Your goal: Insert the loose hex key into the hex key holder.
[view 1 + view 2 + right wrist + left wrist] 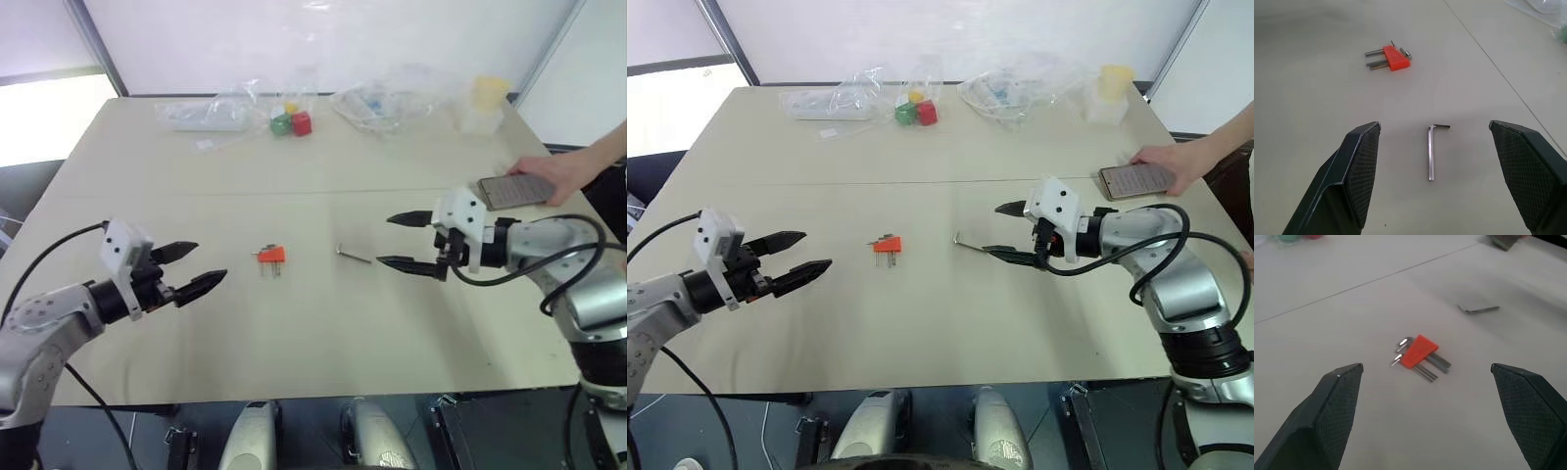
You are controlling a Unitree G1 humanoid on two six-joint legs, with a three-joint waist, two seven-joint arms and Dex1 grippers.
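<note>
The loose hex key [354,255] is a thin grey L-shaped rod lying flat near the middle of the beige table [313,323]. It also lies between the fingers' line of sight in the right wrist view [1431,151]. The hex key holder [271,256], an orange-red block with short metal keys sticking out, rests to the left of the loose key and appears in the left wrist view [1419,352]. My right gripper [407,241] hovers open just right of the loose key. My left gripper [191,267] is open, left of the holder, holding nothing.
At the table's far edge lie clear plastic bags [382,98], red and green cubes [291,122] and a yellow-topped container [485,103]. A person's hand [558,174] rests on a phone [511,190] at the right edge, behind my right arm.
</note>
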